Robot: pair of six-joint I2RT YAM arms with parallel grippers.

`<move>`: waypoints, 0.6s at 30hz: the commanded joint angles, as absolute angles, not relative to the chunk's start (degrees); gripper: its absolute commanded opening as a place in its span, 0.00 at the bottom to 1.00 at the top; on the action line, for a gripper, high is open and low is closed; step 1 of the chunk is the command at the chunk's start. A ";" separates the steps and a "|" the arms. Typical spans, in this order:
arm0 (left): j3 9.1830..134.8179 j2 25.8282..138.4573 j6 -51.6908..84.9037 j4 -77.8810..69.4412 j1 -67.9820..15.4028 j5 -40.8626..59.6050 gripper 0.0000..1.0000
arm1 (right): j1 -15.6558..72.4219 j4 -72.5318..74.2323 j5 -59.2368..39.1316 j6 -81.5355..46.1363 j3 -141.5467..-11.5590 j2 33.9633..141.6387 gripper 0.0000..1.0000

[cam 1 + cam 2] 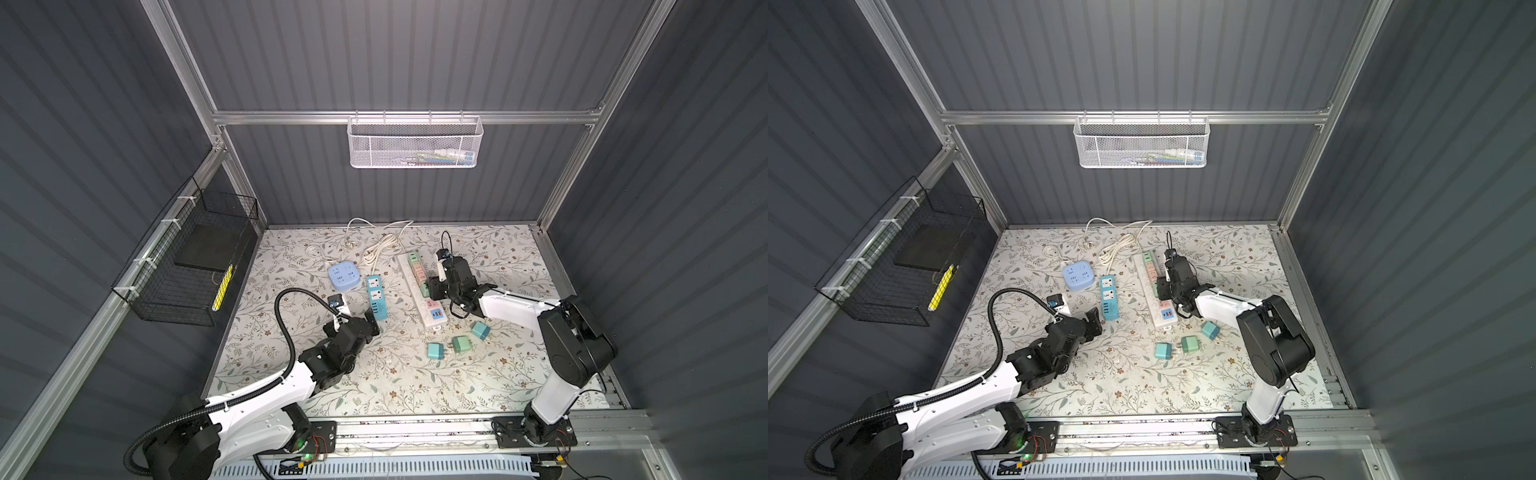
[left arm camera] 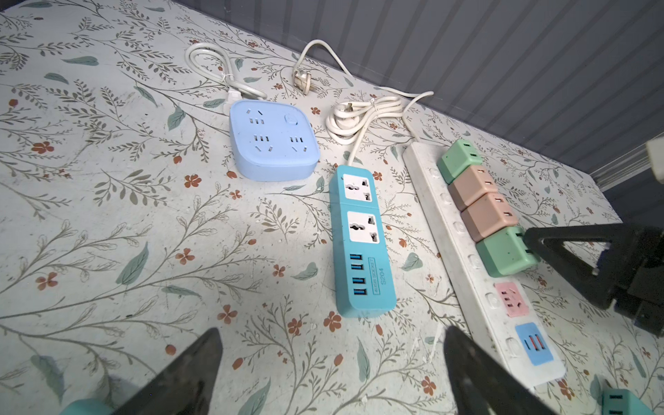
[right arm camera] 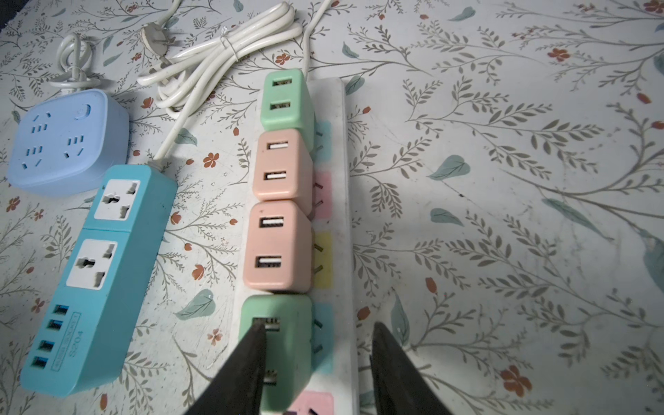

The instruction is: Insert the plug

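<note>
White power strip (image 3: pixel 339 222), flat on the floral desk (image 1: pixel 415 386). Four sockets in a row are filled: green adapter (image 3: pixel 284 100), first pink adapter (image 3: pixel 280 163), second pink adapter (image 3: pixel 275 244), then the green plug (image 3: pixel 291 352), which is the item in hand. It stands upright on the strip, flush beside its pink neighbour. Right end effector (image 3: pixel 318 325): partly spread and pinching nothing. One fingertip (image 3: pixel 259 328) lies on the plug's USB face, and the other stands clear past the strip's far edge. Left end effector (image 2: pixel 332 330): spread wide, empty, hovering just off the near end of the teal power strip (image 1: pixel 375 303). Progress, as a judgement: insertion looks nearly or wholly done, with a final press home and withdrawal remaining. One pink socket (image 2: pixel 511 299) is vacant. Three loose plugs lie on the desk near the strip's end: a teal cube (image 1: pixel 435 351), a green cube (image 1: pixel 459 344) and a second teal cube (image 1: pixel 481 331). Whether they are due to follow cannot be told. Not determinable: the green plug's prongs are hidden beneath its body, so full seating is unconfirmed. Its near end is cut off by the right wrist view's edge and partly covered by the finger. In both top views the right arm's wrist masks this plug. The loose cubes' prong directions are too small to read with confidence.
</note>
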State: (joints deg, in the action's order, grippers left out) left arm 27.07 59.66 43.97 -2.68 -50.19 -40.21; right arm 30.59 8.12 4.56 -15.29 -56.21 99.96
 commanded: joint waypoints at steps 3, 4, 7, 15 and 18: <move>28.04 60.03 44.73 -3.52 -50.27 -39.60 0.96 | 31.03 -2.05 6.79 -15.73 -52.00 103.79 0.48; 28.11 60.11 44.66 -3.59 -50.27 -39.42 0.96 | 31.11 -2.28 7.14 -15.80 -52.15 103.84 0.48; 28.80 60.74 43.64 -3.50 -50.27 -38.31 0.96 | 31.03 -2.92 6.58 -15.58 -53.05 102.75 0.49; 37.83 68.42 31.03 -0.57 -50.34 -24.47 0.91 | 30.58 -7.61 4.61 -15.29 -58.41 92.88 0.60; 41.24 72.68 29.98 2.50 -51.22 -21.94 0.91 | 30.50 -9.45 5.66 -15.98 -58.49 88.85 0.62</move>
State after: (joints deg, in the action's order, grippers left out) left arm 38.30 69.93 34.54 -1.52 -50.43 -27.51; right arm 30.68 -4.21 4.75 -15.84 -57.01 92.55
